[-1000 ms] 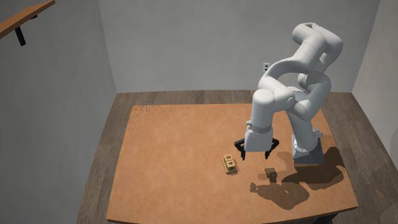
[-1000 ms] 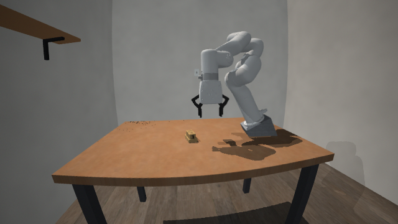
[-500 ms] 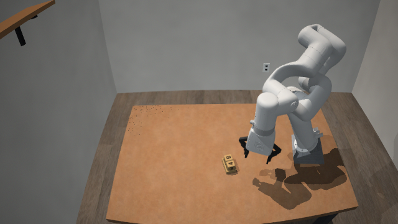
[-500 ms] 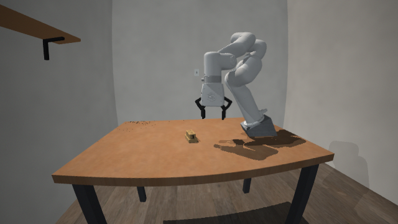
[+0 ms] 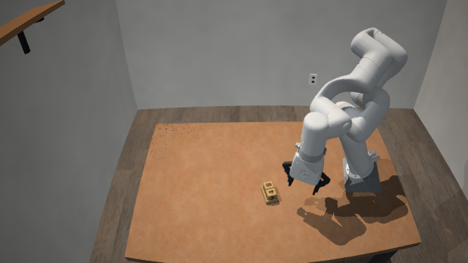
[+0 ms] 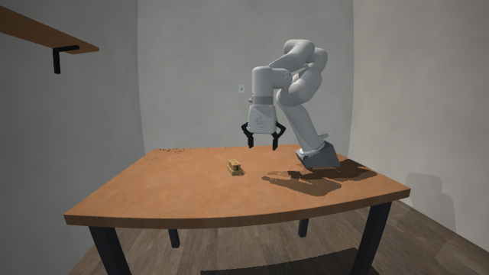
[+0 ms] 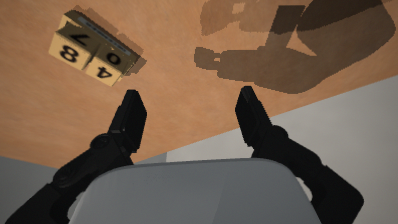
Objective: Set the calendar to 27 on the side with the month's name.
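So the claw point(image 5: 303, 187) point(image 6: 263, 147) point(image 7: 191, 99) hung wide open with nothing in it, off to the side of the little calendar. The tray point(image 5: 270, 201) point(image 6: 236, 174) sat inward from the desk's point(image 5: 205, 204) point(image 6: 164, 195) point(image 7: 170, 75) edges, both cubes in it, side by side. Biggest risk, I'd guess: a fat finger clipping the neighbour cube and tipping the tray. Plenty of room toward the far left corner though.

The tabletop point(image 5: 205, 190) point(image 6: 183, 191) point(image 7: 170, 65) looks matt and smooth; the floor point(image 5: 117, 204) point(image 6: 237, 248) looks wooden.
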Available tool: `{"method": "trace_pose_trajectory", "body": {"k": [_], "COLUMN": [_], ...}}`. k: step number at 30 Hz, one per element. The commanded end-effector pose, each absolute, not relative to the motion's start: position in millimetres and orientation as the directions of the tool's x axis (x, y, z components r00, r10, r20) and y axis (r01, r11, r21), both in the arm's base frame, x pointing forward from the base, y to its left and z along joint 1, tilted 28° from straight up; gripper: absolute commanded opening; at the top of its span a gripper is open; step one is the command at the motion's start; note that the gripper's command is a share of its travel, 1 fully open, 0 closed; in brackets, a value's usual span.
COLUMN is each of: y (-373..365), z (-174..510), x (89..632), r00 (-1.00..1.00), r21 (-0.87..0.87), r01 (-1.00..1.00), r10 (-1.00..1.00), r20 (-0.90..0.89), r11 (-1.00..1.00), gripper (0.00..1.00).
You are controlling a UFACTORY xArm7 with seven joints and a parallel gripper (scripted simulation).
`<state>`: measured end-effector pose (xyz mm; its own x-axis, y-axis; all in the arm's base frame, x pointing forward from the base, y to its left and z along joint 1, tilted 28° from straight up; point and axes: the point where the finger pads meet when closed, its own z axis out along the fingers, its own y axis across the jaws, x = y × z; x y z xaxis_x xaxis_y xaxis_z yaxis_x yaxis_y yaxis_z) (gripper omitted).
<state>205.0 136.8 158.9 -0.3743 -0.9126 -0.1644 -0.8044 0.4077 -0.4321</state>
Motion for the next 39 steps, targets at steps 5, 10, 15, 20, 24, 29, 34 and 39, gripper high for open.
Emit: {"method": "trace_pose_trajectory", "body": {"k": [5, 10, 15, 20, 24, 29, 34, 39], "y": [137, 137, 137, 137, 137, 137, 136, 136], "z": [127, 119, 114, 113, 110, 107, 104, 104], "x": [223, 227, 229, 230, 231, 233, 234, 234], "r00": [-0.374, -0.374, -0.374, -0.374, -0.374, -0.374, -0.374, -0.374], "r21": [-0.433, -0.433, -0.433, -0.433, -0.433, -0.433, -0.433, -0.433], "r01": [-0.804, -0.804, -0.804, -0.804, -0.804, -0.804, -0.804, -0.804], "r10": [-0.913, -0.913, -0.913, -0.913, -0.913, -0.913, -0.913, -0.913], "r20": [-0.166, -0.166, -0.166, -0.166, -0.166, -0.166, -0.166, -0.166], "r11": [0.408, 0.408, 0.408, 0.408, 0.408, 0.408, 0.408, 0.408], "gripper": [1.00, 1.00, 1.00, 1.00, 1.00, 1.00, 1.00, 1.00]}}
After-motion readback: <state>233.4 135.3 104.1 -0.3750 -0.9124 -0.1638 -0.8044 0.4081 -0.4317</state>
